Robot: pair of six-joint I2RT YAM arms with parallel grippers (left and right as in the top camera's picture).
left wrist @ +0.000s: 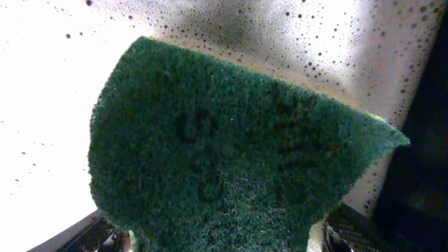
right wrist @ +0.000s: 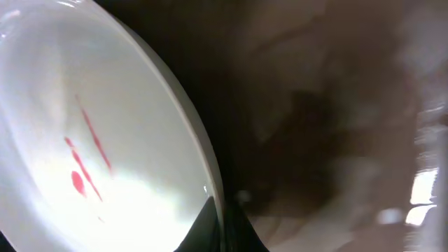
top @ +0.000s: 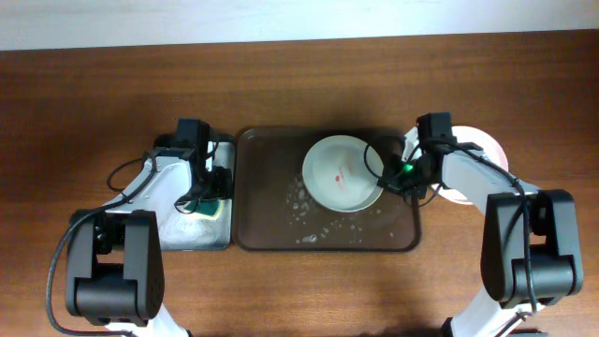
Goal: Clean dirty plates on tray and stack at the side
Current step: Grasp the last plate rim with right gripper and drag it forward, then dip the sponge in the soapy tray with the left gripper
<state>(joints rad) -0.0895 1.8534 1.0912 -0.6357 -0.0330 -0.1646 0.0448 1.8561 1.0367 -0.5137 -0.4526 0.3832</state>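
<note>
A white plate with red smears sits on the dark brown tray, toward its back right. My right gripper is shut on the plate's right rim; in the right wrist view the rim runs between the two dark fingertips. Another white plate lies on the table right of the tray, mostly hidden by my right arm. My left gripper is shut on a green sponge over the smaller tray; the sponge fills the left wrist view.
The smaller silver-grey tray lies left of the brown tray, with white foam in it. Foam or water spots lie on the brown tray in front of the plate. Wooden table all round; a pale wall strip at the back.
</note>
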